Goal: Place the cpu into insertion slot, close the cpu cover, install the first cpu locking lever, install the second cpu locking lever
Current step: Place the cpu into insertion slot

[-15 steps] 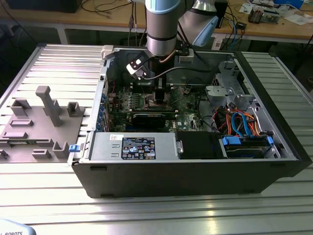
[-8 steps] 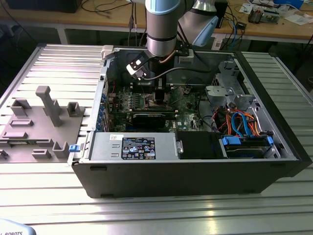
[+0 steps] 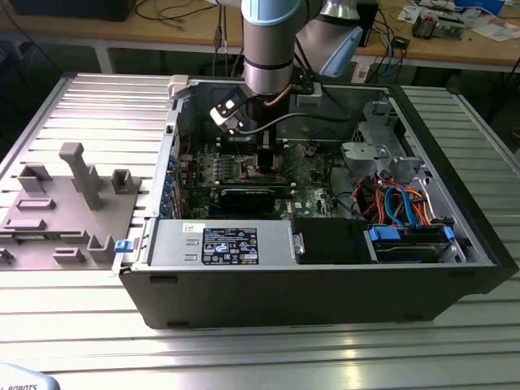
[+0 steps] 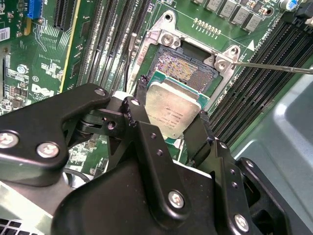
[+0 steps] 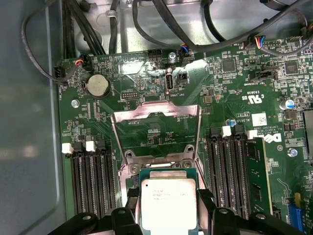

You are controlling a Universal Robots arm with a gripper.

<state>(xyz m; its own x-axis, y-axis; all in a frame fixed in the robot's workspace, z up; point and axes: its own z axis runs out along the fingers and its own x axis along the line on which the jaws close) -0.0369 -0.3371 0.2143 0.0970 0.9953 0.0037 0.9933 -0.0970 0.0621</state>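
Single arm (image 3: 268,49) reaching down into an open computer case (image 3: 325,284) that is lying on a slatted metal table (image 3: 244,357); a grey fixture block (image 3: 73,203) is sitting on the table at the exterior view's left, apart from the case. In both wrist views the gripper (image 4: 172,105) (image 5: 168,200) is pinching the cpu (image 4: 173,110) (image 5: 168,203) by two opposite edges, its black fingers (image 4: 137,110) pressing in from either side with the silver-grey top facing the cameras. The cpu is hanging directly over the insertion slot (image 4: 183,68), covering the nearer part of it while the far part of the dark contact field is lying exposed; whether chip and slot are touching cannot be told. The cpu cover (image 5: 156,110) is standing swung open, hinged away from the slot over the green motherboard (image 5: 244,98). Two thin metal locking levers (image 4: 274,66) (image 4: 132,44) are sticking out unlatched on opposite sides of the slot's silvery rim. Long black memory slots (image 5: 90,181) are flanking the socket on both sides
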